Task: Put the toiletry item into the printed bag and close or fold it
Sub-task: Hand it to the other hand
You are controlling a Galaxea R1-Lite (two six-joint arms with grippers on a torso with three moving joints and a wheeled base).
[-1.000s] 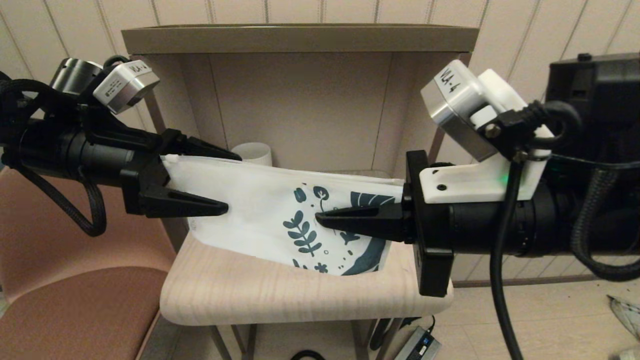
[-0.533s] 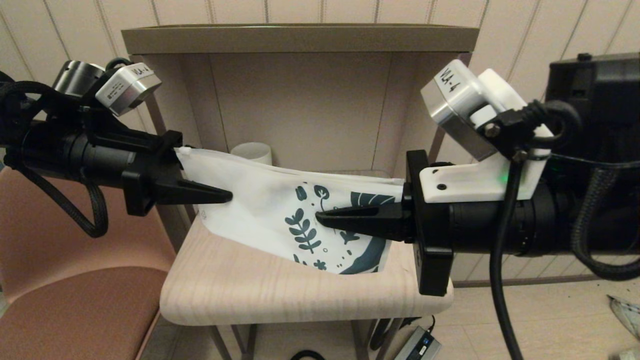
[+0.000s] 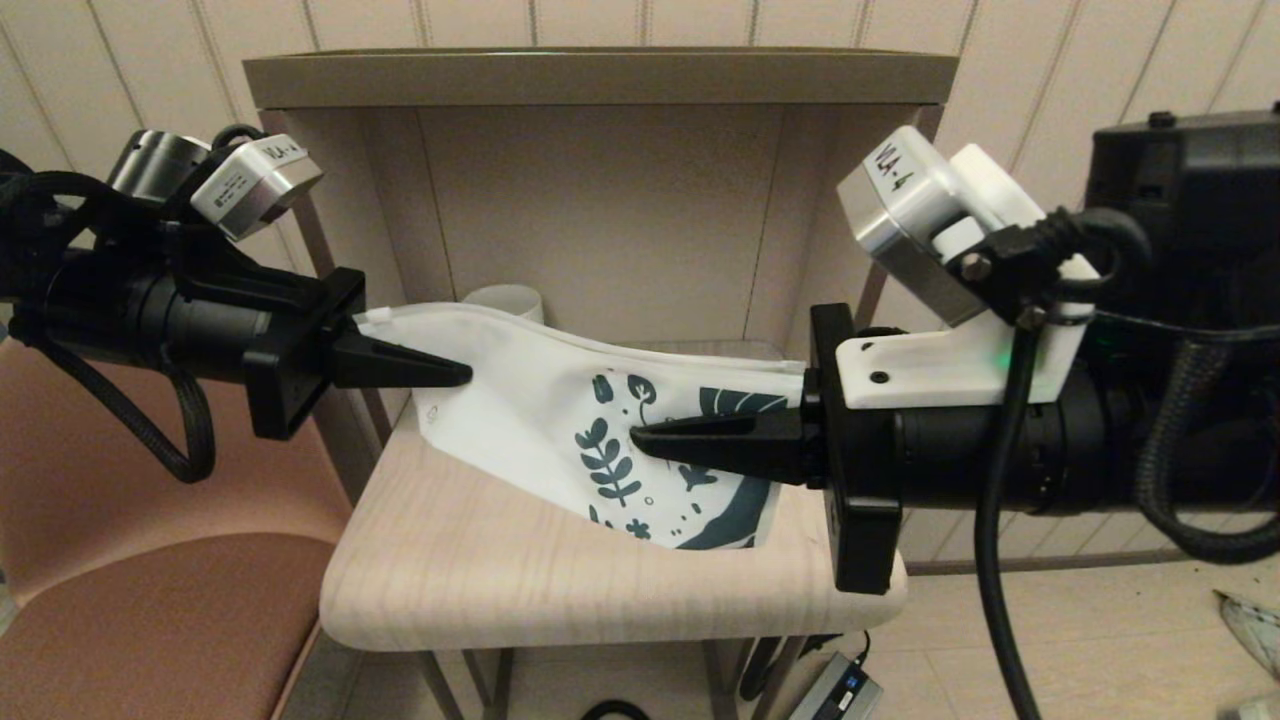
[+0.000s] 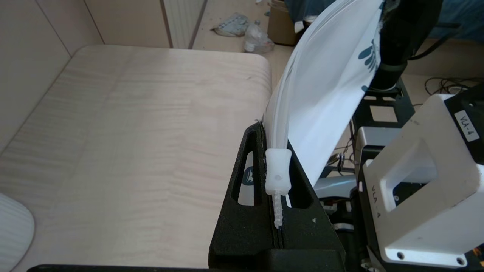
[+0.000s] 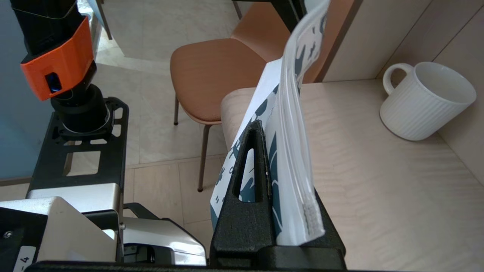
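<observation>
Pale woodgrain shelf (image 3: 480, 580), flat printed bag (image 3: 540, 400)

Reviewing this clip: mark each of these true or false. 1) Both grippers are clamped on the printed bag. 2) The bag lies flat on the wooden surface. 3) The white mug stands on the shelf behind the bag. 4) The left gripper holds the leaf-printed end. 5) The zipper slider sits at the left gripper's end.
1) True: the left gripper and right gripper are both shut on the printed bag.
2) False: it is held up between the grippers, above the wooden surface.
3) True: the mug stands upright near the back wall.
4) False: it holds the plain white end; the right gripper holds the printed end.
5) True: the slider sits between the left fingers.
</observation>
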